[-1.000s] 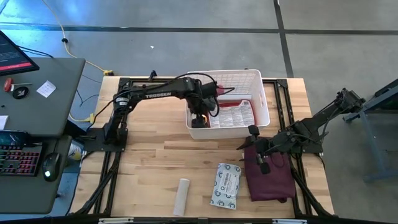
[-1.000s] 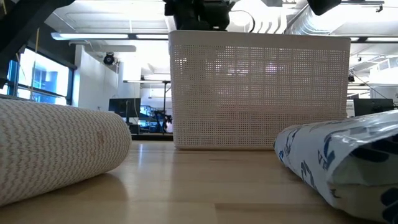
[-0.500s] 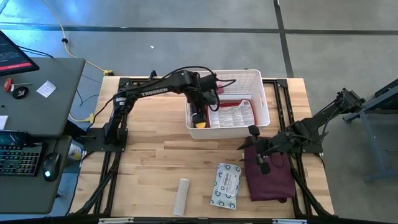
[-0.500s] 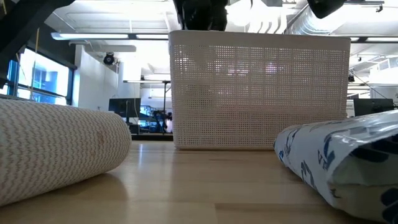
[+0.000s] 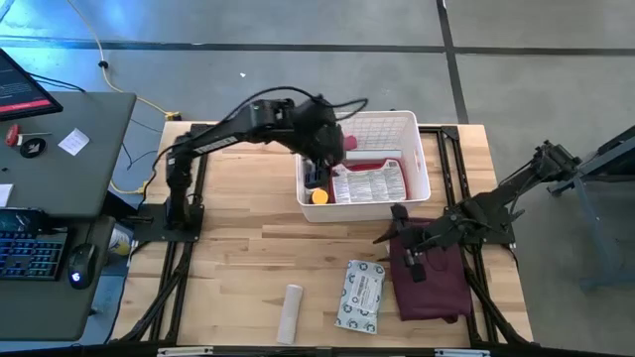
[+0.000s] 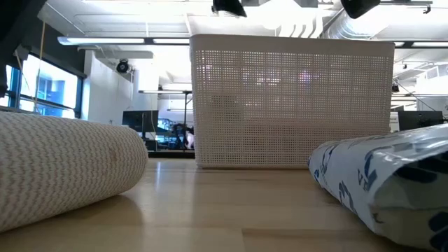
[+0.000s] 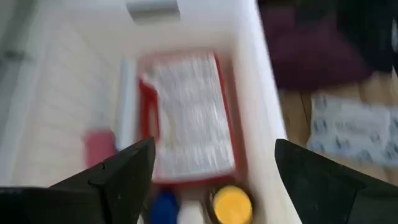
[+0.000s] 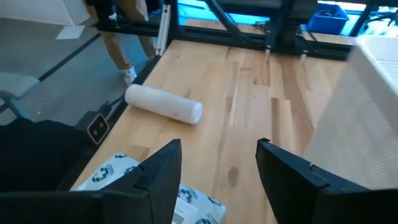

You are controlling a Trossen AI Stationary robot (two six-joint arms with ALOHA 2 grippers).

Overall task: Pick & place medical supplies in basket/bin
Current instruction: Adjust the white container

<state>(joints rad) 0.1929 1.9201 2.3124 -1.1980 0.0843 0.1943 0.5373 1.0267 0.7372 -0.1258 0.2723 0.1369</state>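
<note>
Left claw: our left gripper (image 7: 211,171) hung released above the white lattice basket (image 5: 417,159), at about twelve o'clock on the table, nothing between its fingers.
Change: a second earlier we were low inside the basket; we had since lifted clear, leaving the orange-lidded tin (image 5: 318,196) at the basket's seven o'clock corner.
Basket contents: red first-aid case (image 7: 186,118), label side up, with the tin beside it.
Right claw: our right gripper (image 8: 217,168) waited open over the maroon cloth (image 5: 432,283) at four o'clock.
Remaining: white roll (image 5: 290,311) at six o'clock and grey-white packet (image 5: 360,296) just beside the cloth; we judged either one next.
</note>
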